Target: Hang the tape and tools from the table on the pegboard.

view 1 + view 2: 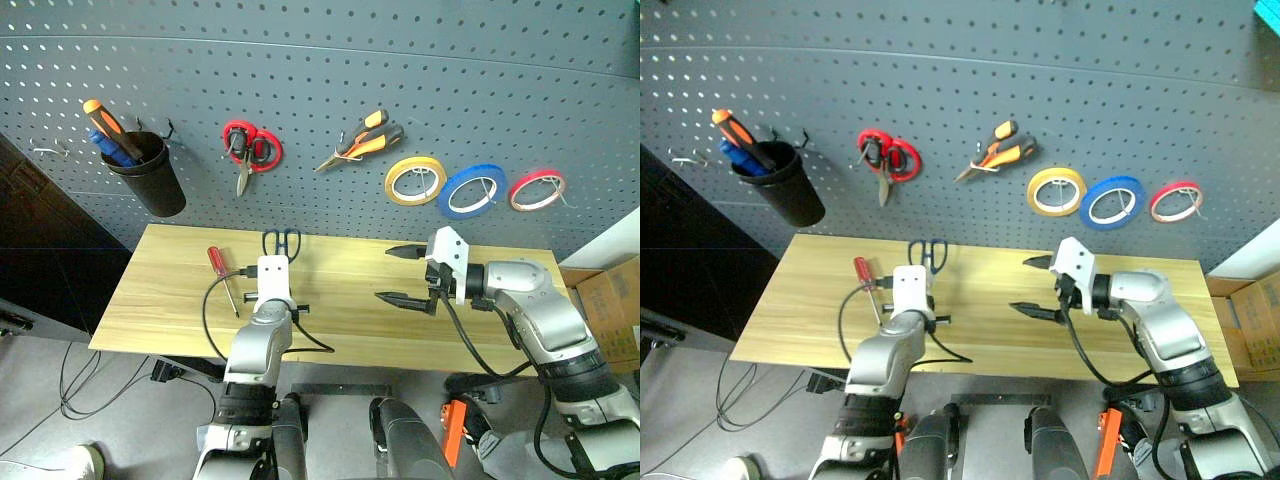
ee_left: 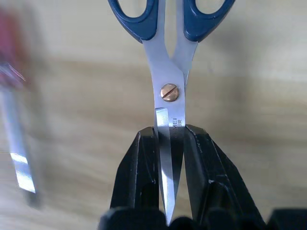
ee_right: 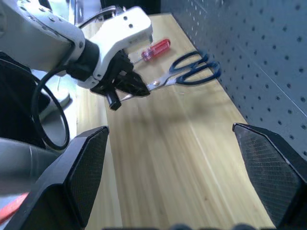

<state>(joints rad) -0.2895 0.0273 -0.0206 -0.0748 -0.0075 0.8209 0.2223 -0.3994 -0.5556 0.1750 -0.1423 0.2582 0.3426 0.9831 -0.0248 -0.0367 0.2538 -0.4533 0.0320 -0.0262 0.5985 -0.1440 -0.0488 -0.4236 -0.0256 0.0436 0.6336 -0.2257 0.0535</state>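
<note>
We see a dark grey pegboard (image 1: 330,80) dotted with small holes, upper frame. On it hang three tape rolls – yellow (image 1: 414,180), blue (image 1: 471,191), red-pink (image 1: 537,189) – plus red scissors (image 1: 249,148) and orange-and-black pliers (image 1: 362,139). Below, a pale wood-grain table (image 1: 170,300) carries dark blue scissors (image 1: 282,241) and a red screwdriver (image 1: 220,268).

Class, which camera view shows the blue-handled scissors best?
The left wrist view: the scissors sit up close, blades pinched between the left gripper's fingers. The right wrist view shows them whole from the side; the head views show just the handles past the gripper.
</note>
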